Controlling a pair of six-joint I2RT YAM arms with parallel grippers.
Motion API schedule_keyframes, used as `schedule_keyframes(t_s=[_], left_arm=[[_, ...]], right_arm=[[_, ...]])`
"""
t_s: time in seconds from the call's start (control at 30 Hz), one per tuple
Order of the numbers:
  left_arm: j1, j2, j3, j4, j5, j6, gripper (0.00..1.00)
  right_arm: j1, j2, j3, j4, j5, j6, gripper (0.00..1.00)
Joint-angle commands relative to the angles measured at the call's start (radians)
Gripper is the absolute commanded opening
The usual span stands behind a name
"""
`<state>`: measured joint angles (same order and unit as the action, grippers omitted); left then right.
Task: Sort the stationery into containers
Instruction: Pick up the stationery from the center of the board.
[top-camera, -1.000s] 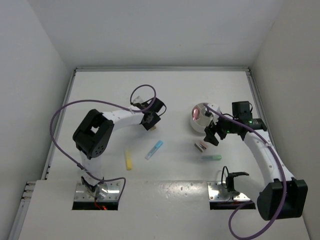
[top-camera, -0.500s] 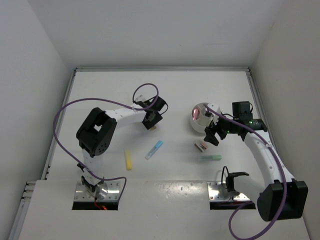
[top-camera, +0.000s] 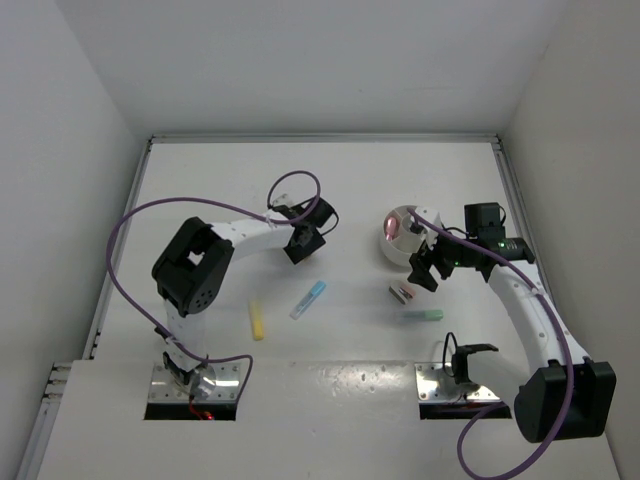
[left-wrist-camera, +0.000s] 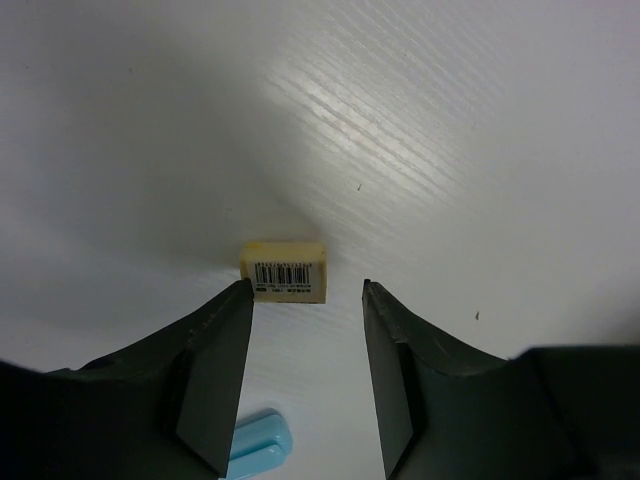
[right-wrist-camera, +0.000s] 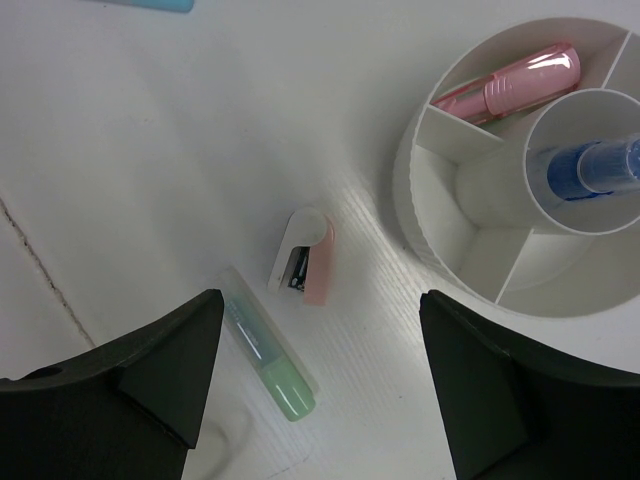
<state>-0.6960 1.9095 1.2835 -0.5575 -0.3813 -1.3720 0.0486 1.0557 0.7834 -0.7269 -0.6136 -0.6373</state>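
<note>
The tan eraser block (left-wrist-camera: 284, 272) lies flat on the white table (left-wrist-camera: 480, 120), its barcode label facing my left wrist camera. It sits just past the tips of the left gripper (left-wrist-camera: 305, 288), inside the line of the two fingers and nearer the left one. The jaws stand apart, wider than the block, and I cannot tell whether that finger touches its corner. A blue stick (left-wrist-camera: 258, 442) peeks in below, between the fingers. From above, the same blue stick (top-camera: 309, 298) and a yellow stick (top-camera: 257, 320) lie nearer the bases than the left gripper (top-camera: 300, 245). On the other side, the right gripper (right-wrist-camera: 320, 295) hangs wide open over a small white-and-pink block (right-wrist-camera: 305, 258), with a green stick (right-wrist-camera: 270, 360) just beside it. The round white dish (right-wrist-camera: 425, 215) stands close by, a pink stick (right-wrist-camera: 510, 82) in one outer compartment and a blue-capped bottle (right-wrist-camera: 590, 165) in its centre well.
</note>
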Motion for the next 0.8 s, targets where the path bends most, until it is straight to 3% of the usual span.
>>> schedule_keyframes(t_s=[0.0, 0.77], left_arm=[[-0.017, -0.034, -0.015, -0.047, -0.017, -0.016, 0.54], [-0.017, 0.088, 0.103, -0.071, -0.008, 0.013, 0.55]], right_arm=[[0.005, -0.016, 0.011, 0.023, -0.034, -0.027, 0.8], [0.005, -0.025, 0.011, 0.014, -0.043, -0.036, 0.8]])
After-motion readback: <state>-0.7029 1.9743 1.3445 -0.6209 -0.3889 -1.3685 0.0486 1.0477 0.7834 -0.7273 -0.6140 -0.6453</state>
